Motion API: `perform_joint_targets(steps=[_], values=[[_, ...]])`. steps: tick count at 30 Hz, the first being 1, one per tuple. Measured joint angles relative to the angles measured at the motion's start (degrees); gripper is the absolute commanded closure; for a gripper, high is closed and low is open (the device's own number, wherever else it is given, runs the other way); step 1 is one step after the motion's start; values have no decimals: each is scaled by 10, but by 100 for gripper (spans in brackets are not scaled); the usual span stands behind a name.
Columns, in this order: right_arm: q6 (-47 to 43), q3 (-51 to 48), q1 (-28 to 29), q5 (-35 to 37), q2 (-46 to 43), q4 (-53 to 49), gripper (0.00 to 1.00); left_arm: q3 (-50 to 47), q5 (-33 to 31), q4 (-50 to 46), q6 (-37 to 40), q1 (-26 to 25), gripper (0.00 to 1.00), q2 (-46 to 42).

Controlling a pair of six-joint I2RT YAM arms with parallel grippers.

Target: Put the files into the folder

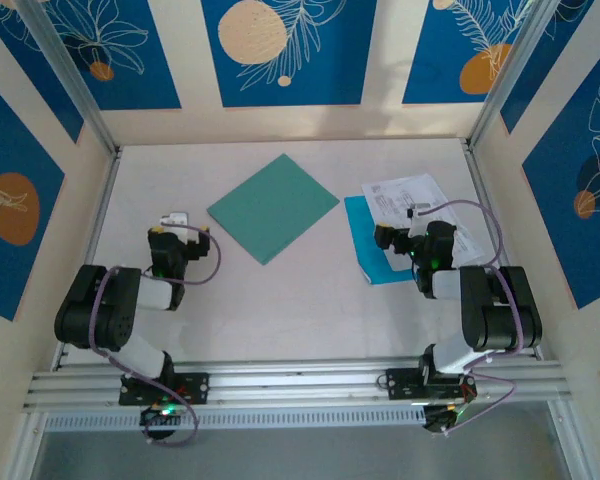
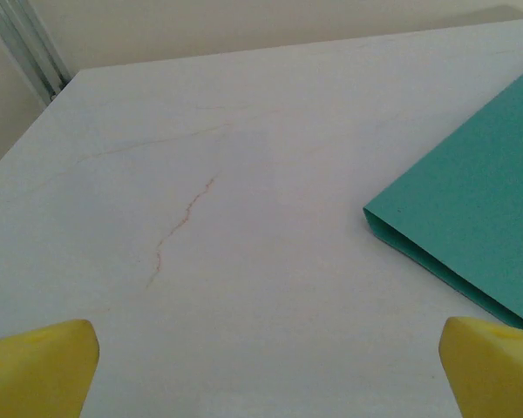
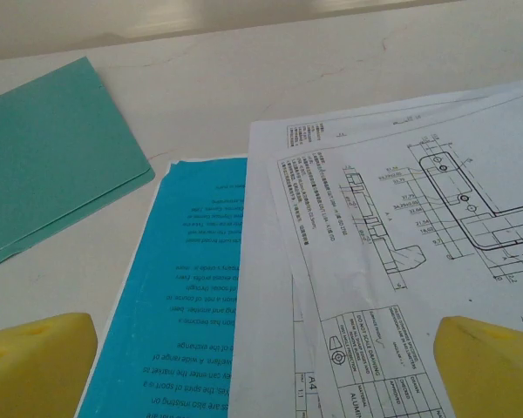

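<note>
Folder (image 1: 273, 207): one, teal-green, lying flat and closed on the white table (image 1: 280, 310), turned corner-on like a diamond, in the middle of the far half. From the left wrist its near corner (image 2: 471, 218) shows two layers, one on the other. From the right wrist its edge (image 3: 52, 157) lies at upper left, with bare table between it and the papers

Files, white sheets (image 1: 405, 195): at least two, overlapping and fanned; the exact count cannot be told. They lie on the right side of the table, close to the folder's right corner. The right wrist view shows black text, a title block and line drawings on the top sheet (image 3: 392, 261)

Files, blue sheet (image 1: 365, 250): one, sky-blue, printed with small dark text (image 3: 192, 296), flat on the table. Its right part is tucked under the white sheets, its left part exposed

Left gripper (image 1: 177, 225): one, near the folder's left corner and holding nothing. Its two yellow fingertips (image 2: 39, 366) stand wide apart over bare table

Right gripper (image 1: 412, 228): one, above the stack of papers. Its two yellow fingertips (image 3: 492, 366) are spread wide, with the white and blue sheets between them, and grasp nothing
</note>
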Motion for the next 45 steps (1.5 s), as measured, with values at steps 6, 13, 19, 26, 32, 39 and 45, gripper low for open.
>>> perform_joint_targets(steps=[6, 13, 19, 26, 32, 39, 45], values=[[0, 0, 0, 0, 0, 0, 1, 0, 0, 0, 0, 0, 0, 0], [0, 0, 0, 0, 0, 0, 1, 0, 0, 0, 0, 0, 0, 0], [0, 0, 0, 0, 0, 0, 1, 0, 0, 0, 0, 0, 0, 0], [0, 0, 0, 0, 0, 0, 1, 0, 0, 0, 0, 0, 0, 0], [3, 0, 1, 24, -2, -5, 1, 0, 0, 0, 0, 0, 0, 0], [5, 14, 27, 77, -72, -90, 1, -15, 10, -44, 3, -3, 0, -84], [70, 124, 53, 110, -212, -302, 1, 0, -20, -177, -42, -16, 0, -316]])
